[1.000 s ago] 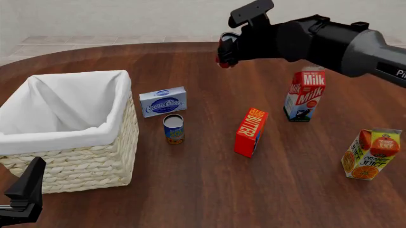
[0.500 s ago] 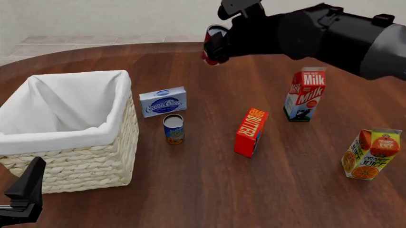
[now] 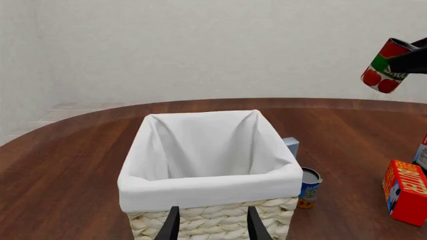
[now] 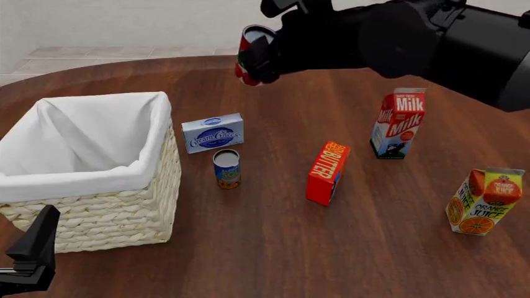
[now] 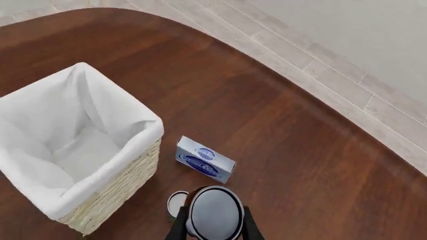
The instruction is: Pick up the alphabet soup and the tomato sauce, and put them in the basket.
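Tomato sauce (image 4: 249,54) clamped in the right gripper (image 4: 258,59), high above the far side of the table (image 4: 273,248), tilted, well apart from the basket (image 4: 124,205) lying nearer and to the left. Soup (image 4: 226,168) upright on the table just beside the basket, near a cream cheese box (image 4: 213,132). Left gripper (image 3: 209,225) open and empty, low at the basket's near wall.

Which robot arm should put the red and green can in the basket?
The right. Its gripper already holds the tomato sauce up in the air, with the basket over to its left. The left gripper sits low at the basket, holding nothing.
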`<move>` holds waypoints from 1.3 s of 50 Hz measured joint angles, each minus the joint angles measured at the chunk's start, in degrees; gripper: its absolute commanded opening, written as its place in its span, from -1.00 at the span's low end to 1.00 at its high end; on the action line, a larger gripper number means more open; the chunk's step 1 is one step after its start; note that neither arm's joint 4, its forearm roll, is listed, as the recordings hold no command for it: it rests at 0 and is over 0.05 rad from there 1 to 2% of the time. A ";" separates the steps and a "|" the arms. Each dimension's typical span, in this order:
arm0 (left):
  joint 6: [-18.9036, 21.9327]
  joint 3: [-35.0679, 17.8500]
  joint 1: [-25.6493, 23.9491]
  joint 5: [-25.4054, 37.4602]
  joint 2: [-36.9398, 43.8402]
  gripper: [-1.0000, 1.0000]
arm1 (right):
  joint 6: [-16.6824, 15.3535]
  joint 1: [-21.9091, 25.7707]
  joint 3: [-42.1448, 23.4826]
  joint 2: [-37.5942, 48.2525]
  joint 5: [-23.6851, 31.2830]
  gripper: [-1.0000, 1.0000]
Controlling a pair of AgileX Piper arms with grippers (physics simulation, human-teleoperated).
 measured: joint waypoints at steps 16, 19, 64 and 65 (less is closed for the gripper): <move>0.00 0.00 0.00 0.00 0.00 1.00 | 0.25 3.48 -0.20 -2.30 1.33 -1.00; 0.00 0.00 0.00 0.00 0.00 1.00 | 0.27 4.04 -0.19 -2.63 1.50 -1.00; 0.00 0.00 0.00 0.00 0.00 1.00 | -0.28 10.04 -1.69 -3.18 3.36 -1.00; 0.00 0.00 0.00 0.00 0.00 1.00 | -0.30 10.16 -1.78 -3.15 3.41 -1.00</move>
